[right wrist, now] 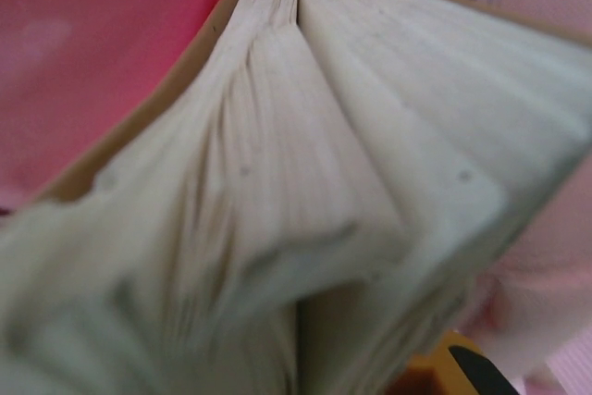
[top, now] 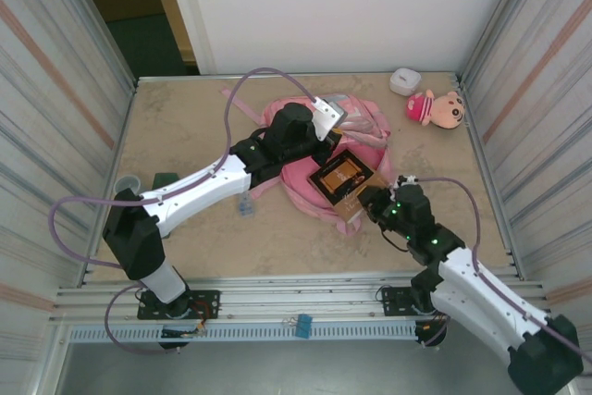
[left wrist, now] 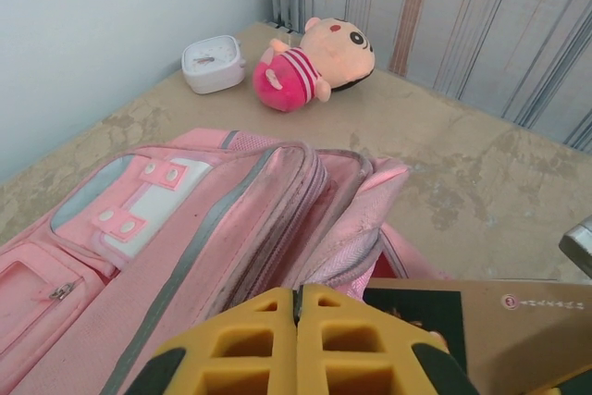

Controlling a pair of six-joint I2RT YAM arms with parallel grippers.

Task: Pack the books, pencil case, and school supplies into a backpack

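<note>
The pink backpack [top: 368, 125] lies at the table's centre, its zipped mouth gaping. My left gripper [top: 326, 143] is over it, and the left wrist view shows its yellow fingers [left wrist: 259, 339] pressed shut on the zip edge of the backpack [left wrist: 185, 219], holding it up. The book [top: 339, 176], dark cover with an orange picture, is held tilted over the backpack's open mouth. My right gripper [top: 366, 199] is shut on its near edge. In the right wrist view the book's fanned pages [right wrist: 324, 182] sit close up against pink fabric [right wrist: 92, 43]. The book's tan corner [left wrist: 518, 321] lies right of the left fingers.
A plush doll [top: 435, 106] and a small white box [top: 404, 80] sit at the far right corner. A small pale blue item [top: 245, 203] lies under the left arm. A dark object [top: 166, 179] and a grey cup [top: 125, 188] stand by the left wall.
</note>
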